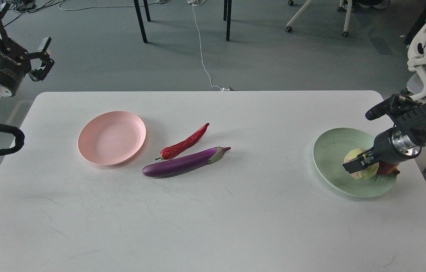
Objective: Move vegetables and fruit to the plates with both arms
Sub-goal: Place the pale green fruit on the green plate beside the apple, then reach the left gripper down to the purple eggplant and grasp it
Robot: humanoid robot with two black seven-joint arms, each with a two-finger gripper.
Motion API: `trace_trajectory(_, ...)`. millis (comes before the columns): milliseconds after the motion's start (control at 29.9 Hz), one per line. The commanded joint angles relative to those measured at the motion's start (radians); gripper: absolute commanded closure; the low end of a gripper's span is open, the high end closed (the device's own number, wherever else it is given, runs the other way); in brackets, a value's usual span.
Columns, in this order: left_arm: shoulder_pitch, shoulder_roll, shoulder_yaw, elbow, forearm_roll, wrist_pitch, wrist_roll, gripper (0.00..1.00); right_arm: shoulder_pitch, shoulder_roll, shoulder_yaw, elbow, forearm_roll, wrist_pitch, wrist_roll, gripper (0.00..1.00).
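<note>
Gripping the yellow-green fruit (360,168), the right gripper (361,163) holds it over the green plate (330,158). Left gripper (16,32) hangs off-table, fingers spread wide.

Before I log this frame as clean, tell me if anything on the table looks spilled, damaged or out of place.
Nothing stands out. The eggplant and chili lie intact on the table beside the empty pink plate. The right gripper holds the yellow-green fruit over the green plate, to the left of the pomegranate.
</note>
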Motion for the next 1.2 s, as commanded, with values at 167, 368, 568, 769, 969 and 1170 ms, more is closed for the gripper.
trace_trajectory(167,-0.028,0.000,0.005,0.001,0.014,-0.001,-0.007,0.02,-0.064,-0.019,0.128,-0.018,0.010,-0.034,-0.005,0.03)
trace_trajectory(368,-0.039,0.003,0.008,0.001,0.069,-0.001,-0.007,0.02,-0.051,-0.042,0.150,-0.018,0.016,-0.026,-0.002,0.02)
trace_trajectory(568,-0.039,0.009,0.012,-0.045,0.214,-0.001,-0.005,0.02,-0.049,-0.134,0.398,-0.024,0.097,-0.026,-0.002,0.02)
trace_trajectory(769,-0.020,0.081,0.017,-0.221,0.602,-0.001,-0.008,0.02,-0.155,-0.205,0.777,-0.026,0.275,-0.035,-0.002,0.02)
trace_trajectory(969,-0.023,0.078,0.051,-0.306,1.025,-0.001,-0.008,0.02,-0.287,-0.205,1.091,-0.037,0.476,-0.038,-0.004,0.02)
trace_trajectory(1170,-0.023,0.000,0.077,-0.442,1.403,0.097,-0.007,0.02,-0.423,-0.203,1.268,-0.038,0.824,-0.038,-0.004,0.02)
